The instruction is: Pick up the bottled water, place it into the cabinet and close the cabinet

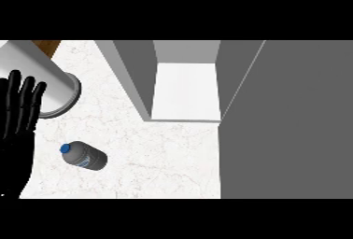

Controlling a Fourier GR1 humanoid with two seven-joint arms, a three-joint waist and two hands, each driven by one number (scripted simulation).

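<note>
The bottled water [83, 157] lies on its side on the white marble counter [158, 158], at the lower left, its blue cap pointing up-left. The cabinet [185, 91] stands open at the top middle, with a white floor inside and nothing on it. Its grey door [289, 121] is swung out and fills the right side of the view. My left hand [17, 116] rests at the left edge, open with fingers up, just left of and above the bottle and apart from it. My right hand does not show.
A large white cylinder [43, 77] lies at the top left, right beside my left hand's fingertips. A brown wooden piece [48, 46] shows behind it. The cabinet's grey side wall [131, 79] rises between the cylinder and the opening.
</note>
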